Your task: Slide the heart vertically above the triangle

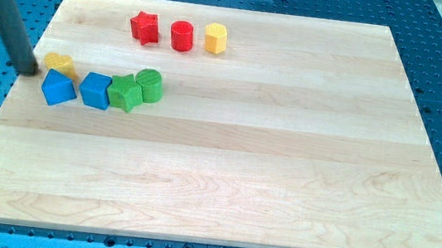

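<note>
The yellow heart lies near the board's left edge, just above the blue triangle and touching or nearly touching its top. My tip stands on the board just left of the heart, close to it or touching it, and up-left of the triangle. The dark rod rises from the tip toward the view's top left.
A blue cube, a green star and a green cylinder sit in a row right of the triangle. A red star, a red cylinder and a yellow hexagon line up near the top. The board's left edge is close.
</note>
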